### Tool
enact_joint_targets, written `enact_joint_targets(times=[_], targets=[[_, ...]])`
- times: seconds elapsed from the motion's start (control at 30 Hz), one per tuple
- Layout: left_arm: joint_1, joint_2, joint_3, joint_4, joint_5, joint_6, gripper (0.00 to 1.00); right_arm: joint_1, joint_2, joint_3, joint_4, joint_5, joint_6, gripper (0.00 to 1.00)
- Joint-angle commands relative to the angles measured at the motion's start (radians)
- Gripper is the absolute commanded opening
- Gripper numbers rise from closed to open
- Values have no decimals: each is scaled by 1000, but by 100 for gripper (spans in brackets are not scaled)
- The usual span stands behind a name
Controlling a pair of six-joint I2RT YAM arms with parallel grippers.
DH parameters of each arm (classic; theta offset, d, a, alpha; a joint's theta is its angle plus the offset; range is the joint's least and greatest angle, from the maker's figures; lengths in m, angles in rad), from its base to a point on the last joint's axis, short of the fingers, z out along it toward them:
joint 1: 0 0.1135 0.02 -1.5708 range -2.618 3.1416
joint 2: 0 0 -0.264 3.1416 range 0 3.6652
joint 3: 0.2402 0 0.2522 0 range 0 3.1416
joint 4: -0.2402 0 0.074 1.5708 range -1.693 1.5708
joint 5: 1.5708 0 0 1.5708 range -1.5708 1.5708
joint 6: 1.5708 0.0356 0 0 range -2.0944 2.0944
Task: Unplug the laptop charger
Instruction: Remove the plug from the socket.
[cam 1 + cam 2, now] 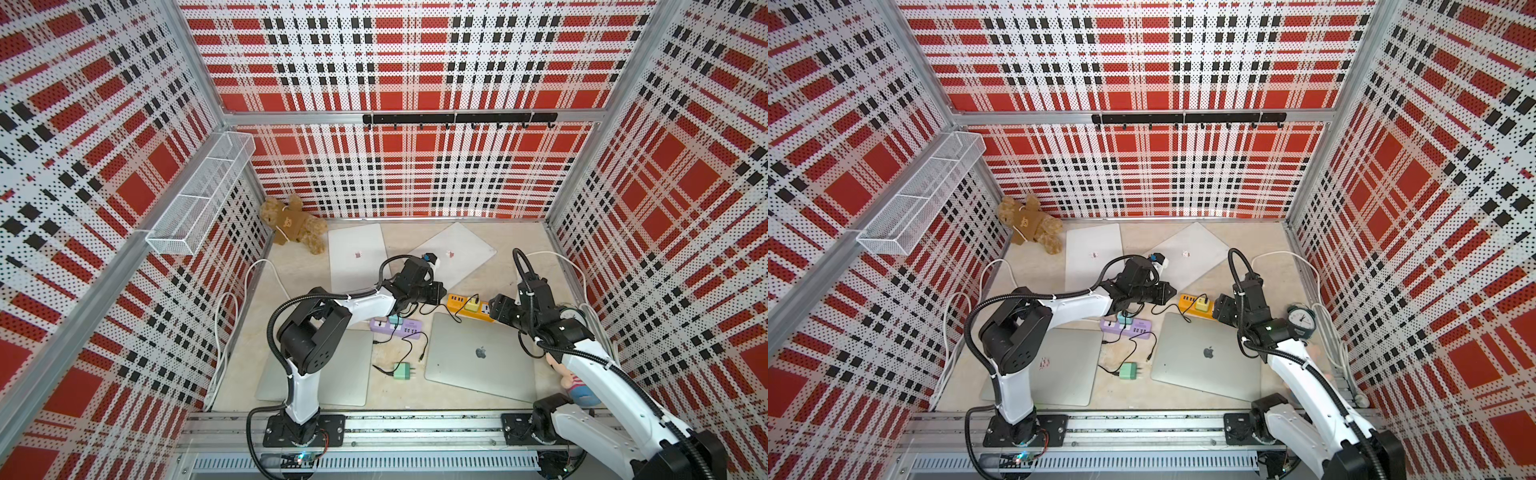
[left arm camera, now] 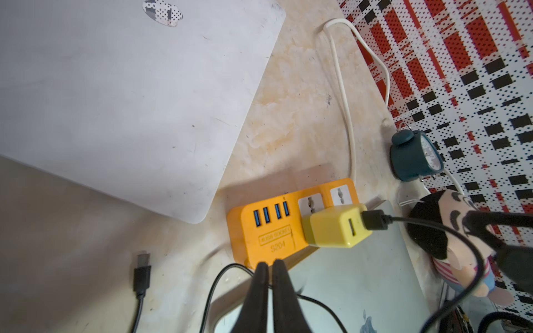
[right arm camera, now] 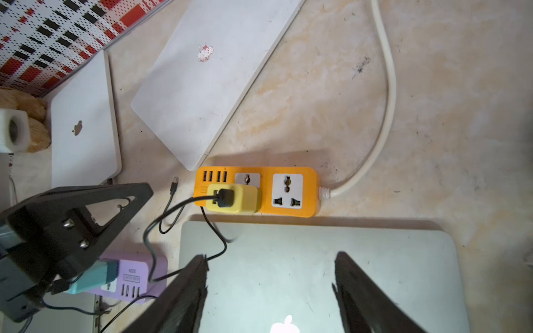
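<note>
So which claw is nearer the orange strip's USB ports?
Left. The shut left claw sits by the USB ports at the end of the orange strip; the open right claw hovers over the laptop alongside.

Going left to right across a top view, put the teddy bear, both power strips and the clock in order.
Teddy bear → purple power strip → orange power strip → alarm clock.

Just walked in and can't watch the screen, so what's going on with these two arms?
The yellow charger is plugged into the orange power strip. The left gripper is shut, tips at the strip's end. The right gripper is open above the silver laptop beside the strip. Neither touches the charger.
</note>
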Motion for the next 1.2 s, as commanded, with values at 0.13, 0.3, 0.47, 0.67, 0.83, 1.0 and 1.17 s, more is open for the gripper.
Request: enact_joint_targets(times=[0.13, 0.3, 0.47, 0.67, 0.83, 1.0, 1.17], targets=[[-6, 46, 2, 64, 34, -58, 4, 17, -9, -54, 67, -3, 30, 73], [1, 56, -13, 79, 28, -89, 0, 49, 40, -42, 61, 28, 6, 73], [1, 53, -8, 78, 23, -100, 0, 52, 54, -43, 74, 48, -8, 74], [-1, 107, 51, 83, 54, -111, 0, 58, 74, -32, 66, 58, -8, 74], [-12, 165, 111, 72, 80, -111, 0, 58, 57, -36, 56, 67, -1, 74], [-21, 208, 156, 47, 88, -106, 0, 60, 61, -32, 65, 64, 5, 74], [-22, 226, 160, 35, 71, -103, 0, 69, 83, -24, 78, 61, 5, 74]])
